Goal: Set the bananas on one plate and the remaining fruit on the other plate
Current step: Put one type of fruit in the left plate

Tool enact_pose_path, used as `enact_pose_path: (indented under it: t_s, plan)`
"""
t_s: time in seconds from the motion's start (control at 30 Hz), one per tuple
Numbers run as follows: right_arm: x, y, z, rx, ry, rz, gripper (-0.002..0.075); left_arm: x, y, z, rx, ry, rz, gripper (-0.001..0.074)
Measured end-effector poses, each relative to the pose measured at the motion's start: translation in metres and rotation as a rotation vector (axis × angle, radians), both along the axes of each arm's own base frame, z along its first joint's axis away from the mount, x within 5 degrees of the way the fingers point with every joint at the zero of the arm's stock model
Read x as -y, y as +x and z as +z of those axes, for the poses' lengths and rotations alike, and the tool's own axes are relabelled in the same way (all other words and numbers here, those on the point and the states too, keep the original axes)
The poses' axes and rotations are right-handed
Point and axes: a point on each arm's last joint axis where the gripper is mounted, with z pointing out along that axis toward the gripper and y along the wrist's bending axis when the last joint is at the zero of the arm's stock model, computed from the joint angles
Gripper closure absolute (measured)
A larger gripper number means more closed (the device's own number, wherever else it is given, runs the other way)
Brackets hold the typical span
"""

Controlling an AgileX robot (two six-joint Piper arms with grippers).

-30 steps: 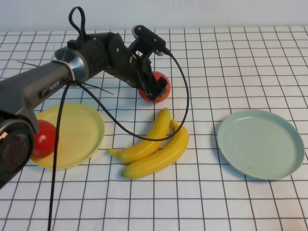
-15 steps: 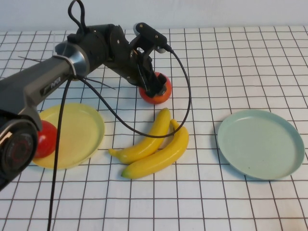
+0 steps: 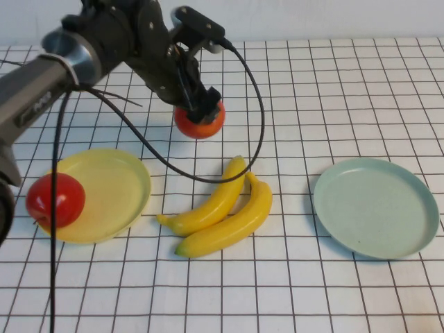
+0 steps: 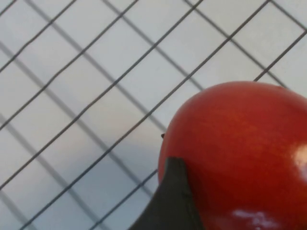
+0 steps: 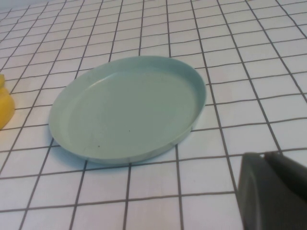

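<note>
Red apple (image 3: 200,122), glossy and round, gripped in the closed fingers of the left gripper (image 3: 200,104) and held above the checked tablecloth (image 3: 347,83), behind the bananas and well apart from both plates. In the left wrist view one dark fingertip (image 4: 173,201) presses against the apple's skin, with the grid cloth beneath.

Second red apple (image 3: 55,200): resting on the near-left rim of the pale yellow plate (image 3: 114,184), partly overhanging it.

Bananas (image 3: 222,208): two, smooth yellow with greenish tips, lying side by side and touching on the cloth between the plates. Untouched.

Pale blue-green plate (image 3: 374,207): bare, at the right.

Right gripper (image 5: 273,191): only a dark part shows in its wrist view, near the blue-green plate; its fingers are closed and empty.

Step in hand, by judgement: carrying the second apple to the yellow plate. The next move calls for travel leftward and toward the robot, setting down on the plate's bare centre, clear of the first apple so neither rolls off. Bananas remain to be moved.
</note>
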Motion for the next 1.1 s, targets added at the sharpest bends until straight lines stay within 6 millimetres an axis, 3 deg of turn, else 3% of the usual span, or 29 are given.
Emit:
enact_pose_path:
  t_s: [0.1, 0.27, 0.4, 0.57, 0.8, 1.1]
  plan:
    - [0.0, 0.0, 0.0, 0.0, 0.0, 0.0, 0.0743, -0.022, -0.012, 0.025, -0.024, 0.089, 0.075, 0.0196]
    - [0.0, 0.0, 0.0, 0.0, 0.0, 0.0, 0.0743, -0.066, -0.02, 0.036, -0.138, 0.202, 0.184, 0.0196]
    - [0.0, 0.0, 0.0, 0.0, 0.0, 0.0, 0.0743, -0.1, -0.017, 0.021, -0.237, 0.17, 0.258, 0.0196]
    - [0.0, 0.0, 0.0, 0.0, 0.0, 0.0, 0.0743, -0.126, -0.022, -0.01, -0.394, 0.065, 0.261, 0.0196]
    - [0.0, 0.0, 0.0, 0.0, 0.0, 0.0, 0.0743, -0.132, -0.023, -0.015, -0.397, 0.065, 0.269, 0.0196]
    - [0.0, 0.0, 0.0, 0.0, 0.0, 0.0, 0.0743, -0.115, -0.021, -0.005, -0.27, 0.073, 0.19, 0.0196]
